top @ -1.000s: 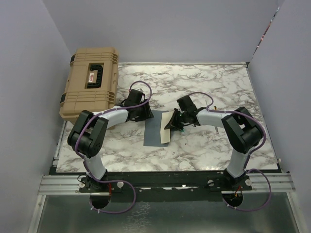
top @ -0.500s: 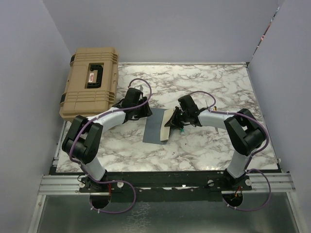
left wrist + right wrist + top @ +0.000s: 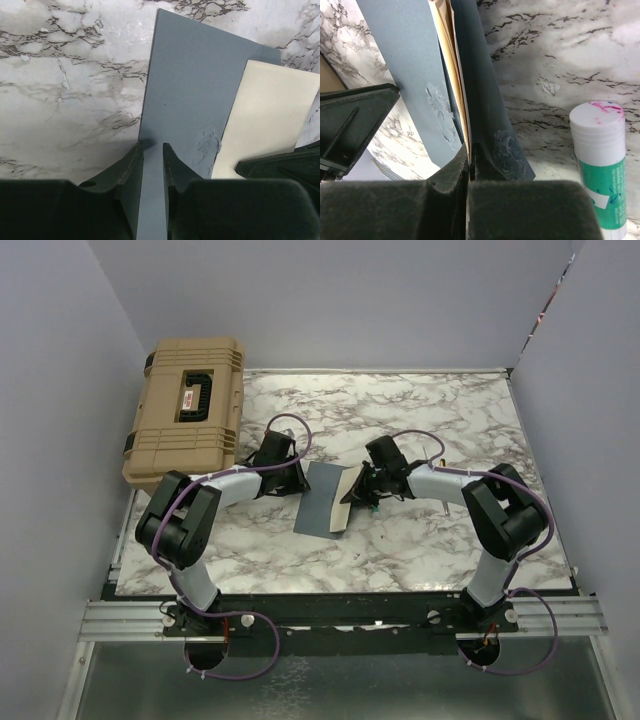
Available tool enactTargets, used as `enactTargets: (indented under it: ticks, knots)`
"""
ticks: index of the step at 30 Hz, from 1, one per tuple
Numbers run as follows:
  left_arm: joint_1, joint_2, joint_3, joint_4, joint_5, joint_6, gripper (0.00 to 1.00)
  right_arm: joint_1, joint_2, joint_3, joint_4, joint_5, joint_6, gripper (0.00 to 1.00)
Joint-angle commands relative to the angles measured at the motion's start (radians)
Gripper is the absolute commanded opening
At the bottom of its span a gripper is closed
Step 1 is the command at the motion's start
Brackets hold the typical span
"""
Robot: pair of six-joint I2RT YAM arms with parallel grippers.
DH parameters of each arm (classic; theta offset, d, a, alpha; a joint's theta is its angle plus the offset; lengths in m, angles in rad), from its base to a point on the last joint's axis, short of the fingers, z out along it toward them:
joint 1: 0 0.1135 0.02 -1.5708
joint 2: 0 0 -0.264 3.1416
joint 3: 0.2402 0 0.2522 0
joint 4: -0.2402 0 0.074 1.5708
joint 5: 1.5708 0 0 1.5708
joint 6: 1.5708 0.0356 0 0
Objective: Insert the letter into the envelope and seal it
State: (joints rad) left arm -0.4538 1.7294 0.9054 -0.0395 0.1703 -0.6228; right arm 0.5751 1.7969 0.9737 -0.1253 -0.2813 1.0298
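The blue-grey envelope lies flat on the marble table. The tan letter stands tilted up along its right side. My right gripper is shut on the letter's edge. In the right wrist view the letter sits between the envelope's lighter panel and a darker blue-grey panel. My left gripper is at the envelope's upper left edge. In the left wrist view its jaws stand a narrow gap apart with their tips on the envelope; the letter is at the right.
A big tan hard case stands at the table's back left corner. A green and white glue stick lies just right of my right gripper. A small dark bit lies in front of the envelope. Purple walls enclose the table.
The left arm's elbow swung outward and came back, and its gripper stayed at the envelope's edge. The envelope and letter barely moved. The right arm barely moved.
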Motion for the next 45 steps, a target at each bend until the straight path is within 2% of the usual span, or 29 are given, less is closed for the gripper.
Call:
enactTargets:
  ticks: [1, 13, 20, 26, 28, 33, 35, 37, 41, 43, 45]
  knots:
    - [-0.004, 0.044, -0.023, -0.048, -0.043, -0.022, 0.23, 0.003, 0.007, 0.009, -0.045, -0.012, 0.041, 0.01]
    - [-0.005, 0.046, -0.035, -0.005, -0.018, -0.026, 0.22, -0.007, 0.106, 0.034, 0.03, -0.177, 0.047, 0.01]
    - [-0.004, 0.034, -0.049, -0.006, -0.011, -0.027, 0.22, -0.008, 0.138, 0.093, 0.023, -0.125, -0.027, 0.01]
    - [-0.001, 0.01, -0.02, -0.032, -0.01, -0.028, 0.25, -0.007, 0.123, 0.071, 0.054, -0.116, -0.038, 0.01]
    - [0.0, 0.003, 0.005, -0.058, -0.022, -0.013, 0.27, -0.008, 0.095, 0.07, 0.024, -0.09, -0.061, 0.08]
    - [0.003, 0.018, 0.043, -0.099, -0.032, 0.023, 0.31, -0.008, 0.034, 0.088, -0.078, -0.031, -0.113, 0.41]
    - [0.003, 0.034, 0.037, -0.099, -0.028, 0.023, 0.31, -0.008, 0.02, 0.087, -0.107, -0.005, -0.121, 0.48]
    - [0.003, 0.049, 0.031, -0.1, -0.02, 0.019, 0.3, -0.008, 0.007, 0.079, -0.124, 0.015, -0.122, 0.51]
    - [0.002, 0.055, 0.032, -0.099, -0.009, 0.013, 0.31, -0.008, 0.001, 0.068, -0.128, 0.025, -0.126, 0.51]
    - [0.003, 0.051, 0.04, -0.1, -0.005, 0.016, 0.31, -0.008, 0.004, 0.067, -0.126, 0.029, -0.124, 0.45]
    - [0.002, 0.046, 0.045, -0.099, -0.002, 0.019, 0.31, -0.008, 0.009, 0.064, -0.119, 0.035, -0.121, 0.35]
